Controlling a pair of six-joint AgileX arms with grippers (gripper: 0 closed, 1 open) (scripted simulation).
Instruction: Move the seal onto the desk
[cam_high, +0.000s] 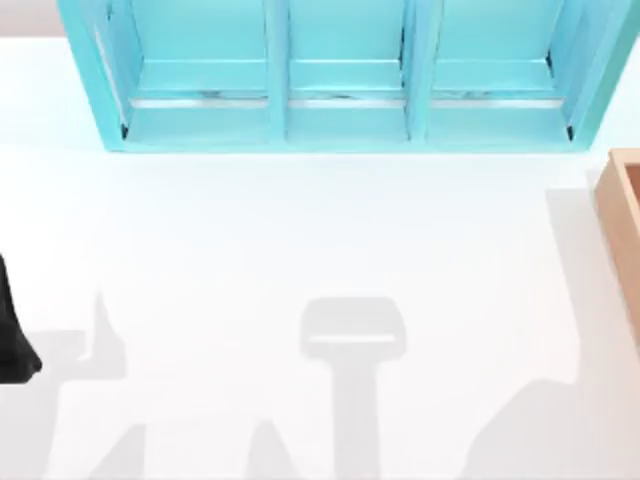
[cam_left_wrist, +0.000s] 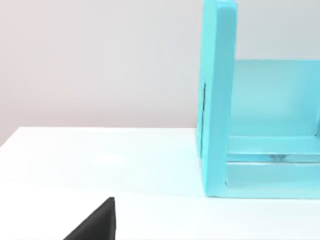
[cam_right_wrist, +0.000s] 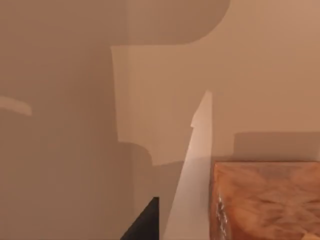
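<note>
Where the seal lay relative to either hand could not be told.

A dark edge of the left hand (cam_left_wrist: 97, 222) was seen in the left wrist view, held low over the white counter (cam_left_wrist: 100, 165). Whether this hand was wide, narrow or holding anything could not be told. Ahead of the left hand and off to one side, the turquoise three-bay shelf unit (cam_left_wrist: 217, 100) was seen end-on, standing upright on the counter, with its nearest bay bare. Beyond the counter's far edge a plain pale wall (cam_left_wrist: 100, 60) was seen.

From above, the left arm (cam_high: 12, 330) was seen as a black shape at the counter's (cam_high: 300, 230) left edge, well apart from the shelf unit (cam_high: 340, 130), which stood along the far side with its three bays opened toward the arms. A tan wooden box (cam_high: 625, 220) was cut off by the right edge. Grey shadows (cam_high: 352, 330) were cast across the near part of the counter.

In the right wrist view, a small dark corner of the right hand (cam_right_wrist: 145, 222) was seen, and its state could not be told. The wooden box (cam_right_wrist: 265, 200) lay just beside this hand, with broad shadows thrown over the surface (cam_right_wrist: 60, 150) around it and a bright strip (cam_right_wrist: 197, 165) left between them.
</note>
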